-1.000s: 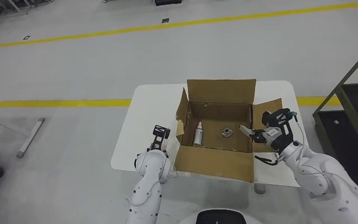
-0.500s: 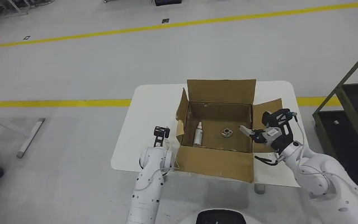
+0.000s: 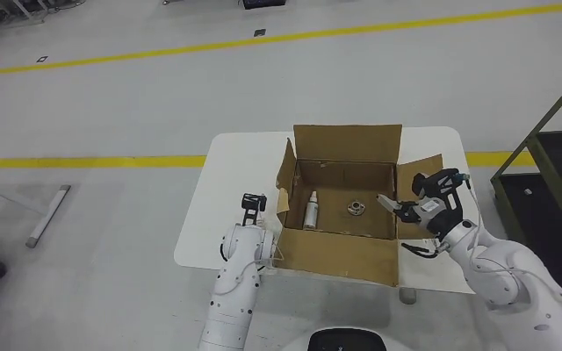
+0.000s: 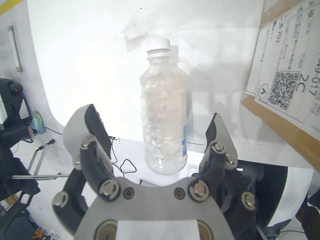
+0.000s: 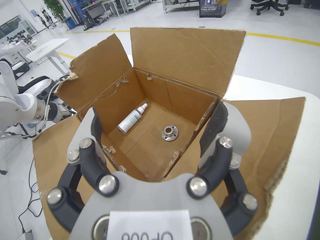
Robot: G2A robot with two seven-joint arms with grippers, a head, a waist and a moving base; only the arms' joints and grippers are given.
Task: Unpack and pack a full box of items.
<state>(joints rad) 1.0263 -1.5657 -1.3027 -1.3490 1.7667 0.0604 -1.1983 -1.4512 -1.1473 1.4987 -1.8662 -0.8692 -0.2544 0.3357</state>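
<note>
— What is your left side doing?
— My left pincer (image 4: 154, 116) is spread wide over the near left part of the table (image 4: 87, 38), just beside the box (image 3: 347, 140). A clear bottle (image 4: 163, 106) with a white cap sits between its fingers (image 4: 96, 126), and neither pad touches it. I cannot tell whether the bottle rests on the table. The box's paper label (image 4: 287, 71) is close by.
— And the right?
— My right pincer (image 5: 158, 113) is open too, holding nothing, above the box's right flap.
— What is in the box?
— A white spray bottle (image 5: 132, 120) lies flat on the bottom near the left wall. A metal ring (image 5: 169, 133) lies apart from it, towards the right. All four flaps stand open.
</note>
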